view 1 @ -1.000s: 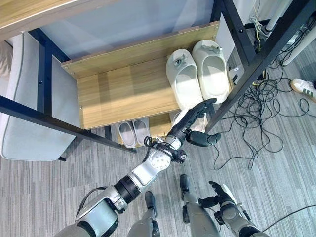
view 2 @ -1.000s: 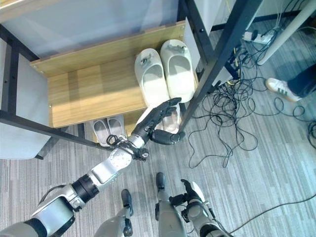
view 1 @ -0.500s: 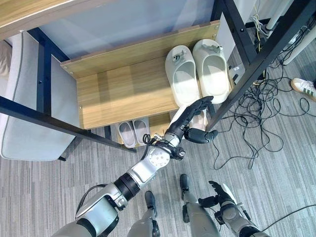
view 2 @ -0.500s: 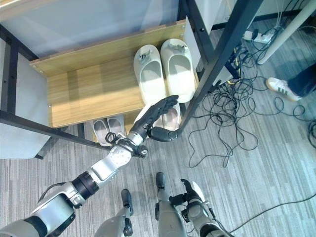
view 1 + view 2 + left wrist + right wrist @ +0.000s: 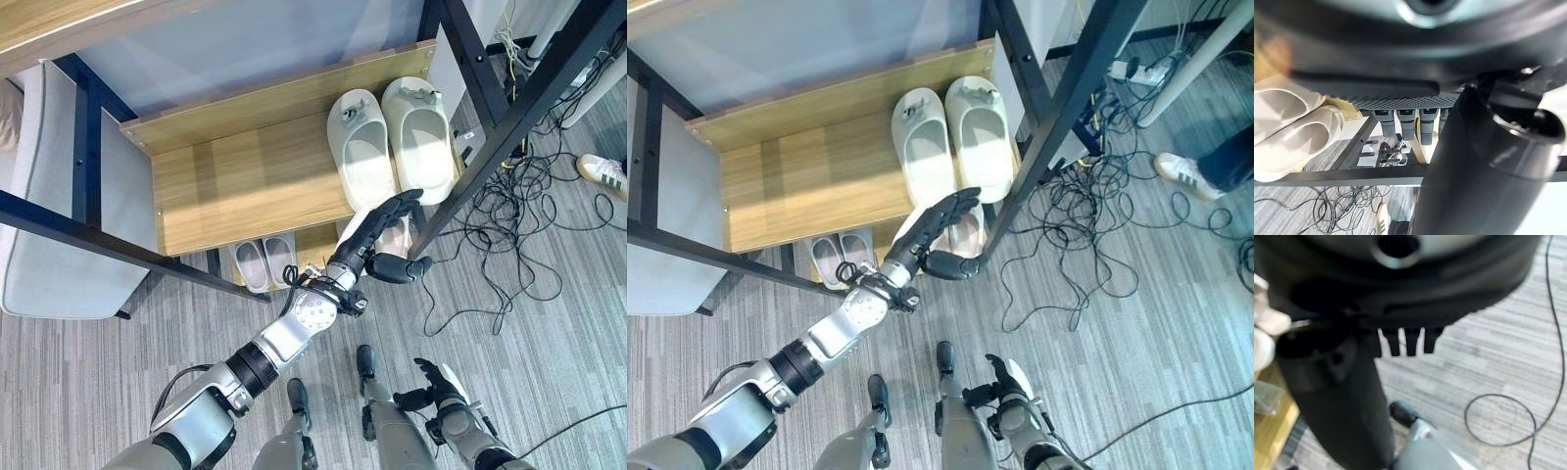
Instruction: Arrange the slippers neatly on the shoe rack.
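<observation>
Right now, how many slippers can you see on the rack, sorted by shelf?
Large white slippers, upper shelf: 2
Small slippers, lower shelf: 2
Pale slipper partly hidden behind the left hand: at least 1
Total: 5 at least

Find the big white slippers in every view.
Left eye view: white slippers at the right end of the shelf, just beyond the left hand.
Right eye view: same spot.
Left wrist view: probably the pale pair beside the hand.
Right wrist view: cannot tell; pale shapes at one edge.
Landmark: the black post right of them.
</observation>
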{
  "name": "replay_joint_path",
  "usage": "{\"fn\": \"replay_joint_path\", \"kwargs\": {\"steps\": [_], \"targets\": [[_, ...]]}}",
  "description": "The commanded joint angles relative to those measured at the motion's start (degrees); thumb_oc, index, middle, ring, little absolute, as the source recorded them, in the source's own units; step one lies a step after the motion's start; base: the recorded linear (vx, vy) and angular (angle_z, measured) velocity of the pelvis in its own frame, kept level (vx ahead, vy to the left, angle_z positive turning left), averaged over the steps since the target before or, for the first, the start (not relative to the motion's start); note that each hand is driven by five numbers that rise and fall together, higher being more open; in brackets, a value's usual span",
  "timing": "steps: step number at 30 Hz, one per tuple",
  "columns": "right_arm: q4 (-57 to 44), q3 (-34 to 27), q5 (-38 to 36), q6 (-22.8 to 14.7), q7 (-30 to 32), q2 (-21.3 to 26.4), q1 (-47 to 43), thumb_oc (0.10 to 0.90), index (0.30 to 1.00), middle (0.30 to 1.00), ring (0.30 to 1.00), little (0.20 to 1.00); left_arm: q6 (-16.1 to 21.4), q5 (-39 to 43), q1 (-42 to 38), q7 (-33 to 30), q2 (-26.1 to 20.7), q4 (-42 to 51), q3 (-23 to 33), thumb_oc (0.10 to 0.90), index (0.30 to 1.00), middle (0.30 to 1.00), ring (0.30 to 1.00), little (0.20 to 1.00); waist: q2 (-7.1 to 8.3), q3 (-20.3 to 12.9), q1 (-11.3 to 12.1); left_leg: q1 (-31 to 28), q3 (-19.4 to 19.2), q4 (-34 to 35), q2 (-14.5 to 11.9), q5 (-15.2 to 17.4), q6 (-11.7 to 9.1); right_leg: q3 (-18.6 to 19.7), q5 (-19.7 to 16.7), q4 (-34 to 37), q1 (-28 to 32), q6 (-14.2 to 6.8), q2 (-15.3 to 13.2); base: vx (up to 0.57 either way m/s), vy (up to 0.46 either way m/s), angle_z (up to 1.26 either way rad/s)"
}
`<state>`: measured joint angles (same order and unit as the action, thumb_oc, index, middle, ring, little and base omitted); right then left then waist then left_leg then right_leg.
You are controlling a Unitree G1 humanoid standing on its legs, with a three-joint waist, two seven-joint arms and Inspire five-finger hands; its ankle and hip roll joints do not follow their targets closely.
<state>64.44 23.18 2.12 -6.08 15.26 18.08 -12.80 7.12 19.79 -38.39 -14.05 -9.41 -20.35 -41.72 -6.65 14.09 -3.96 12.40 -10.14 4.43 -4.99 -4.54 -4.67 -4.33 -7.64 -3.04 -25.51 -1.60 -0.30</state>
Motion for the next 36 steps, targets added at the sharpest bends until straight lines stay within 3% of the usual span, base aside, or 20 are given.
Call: {"fn": "replay_joint_path", "kwargs": {"steps": [1, 11, 22, 25, 29, 32, 36], "targets": [[-0.3, 1.9, 0.6, -0.6, 0.2, 1.4, 3.6, 0.800, 0.900, 0.900, 0.900, 0.900, 6.6, 0.8, -4.0, 1.5, 4.9, 1.0, 3.3, 0.800, 0.900, 0.900, 0.900, 0.900, 1.80, -3.0, 0.6, 3.5, 2.9, 0.3, -0.3, -2.9, -3.1, -2.7, 4.1, -2.8, -0.9, -7.1, -3.2, 0.00, 0.000, 0.00], [0.2, 0.9, -0.4, 0.1, 0.0, -0.1, 3.5, 0.800, 0.900, 0.900, 0.900, 0.900, 5.2, 4.5, 5.2, 6.3, 1.9, 6.0, 1.7, 0.800, 0.900, 0.900, 0.900, 0.900, 2.56, -3.0, 2.0, 3.1, 3.5, 0.0, 0.0, -2.7, -3.2, -4.0, 4.5, -2.8, 0.9, -7.1, -3.1, -0.01, -0.012, 0.04], [2.2, -1.5, -0.3, 1.1, -1.6, -0.6, 5.3, 0.800, 0.900, 0.900, 0.900, 0.900, 2.7, -0.4, 19.8, 13.5, -5.4, 3.5, 1.6, 0.800, 0.900, 0.900, 0.900, 0.900, 3.85, -5.5, 3.8, -0.6, 3.5, -0.2, -0.3, -1.8, -3.4, -6.0, 5.3, -1.9, 6.4, -7.3, -3.2, 0.01, 0.001, 0.11], [3.9, -3.1, -0.3, 1.6, -2.7, -0.3, 6.4, 0.800, 0.900, 0.900, 0.900, 0.900, 1.7, -4.7, 26.0, 15.2, -7.7, -3.5, 4.1, 0.800, 0.900, 0.900, 0.900, 0.900, 4.29, -7.0, 4.6, -2.4, 3.4, -0.1, -0.4, -1.5, -3.5, -7.0, 5.6, -1.4, 8.9, -7.3, -3.5, 0.03, 0.028, 0.18], [8.0, -6.3, 0.4, 2.1, -4.8, 0.6, 9.3, 0.800, 0.900, 0.900, 0.900, 0.900, 1.4, -17.0, 31.5, 14.4, -8.8, -22.6, 11.9, 0.800, 0.900, 0.900, 0.900, 0.900, 5.35, -11.0, 5.8, -4.9, 3.0, 0.6, -0.2, -1.4, -3.6, -9.4, 4.8, 1.8, 13.8, -7.9, -4.0, 0.07, 0.077, 0.33], [9.7, -8.1, 0.8, 2.3, -5.7, 0.8, 10.3, 0.800, 0.900, 0.900, 0.900, 0.900, 0.4, -19.2, 32.6, 12.6, -7.5, -33.0, 19.0, 0.800, 0.900, 0.900, 0.900, 0.900, 6.04, -12.6, 6.3, -5.6, 2.8, 0.6, 0.2, -1.1, -3.5, -10.3, 4.3, 3.5, 15.9, -8.2, -4.5, 0.04, 0.067, 0.16], [10.4, -9.3, 0.8, 2.4, -6.3, 0.7, 11.1, 0.800, 0.900, 0.900, 0.900, 0.900, 0.0, -20.9, 33.1, 11.4, -7.1, -39.2, 23.4, 0.800, 0.900, 0.900, 0.900, 0.900, 6.42, -13.5, 6.5, -6.7, 2.7, 0.6, 0.8, -0.8, -3.6, -10.7, 4.1, 4.5, 17.9, -8.4, -4.7, 0.04, 0.063, 0.13]]}}
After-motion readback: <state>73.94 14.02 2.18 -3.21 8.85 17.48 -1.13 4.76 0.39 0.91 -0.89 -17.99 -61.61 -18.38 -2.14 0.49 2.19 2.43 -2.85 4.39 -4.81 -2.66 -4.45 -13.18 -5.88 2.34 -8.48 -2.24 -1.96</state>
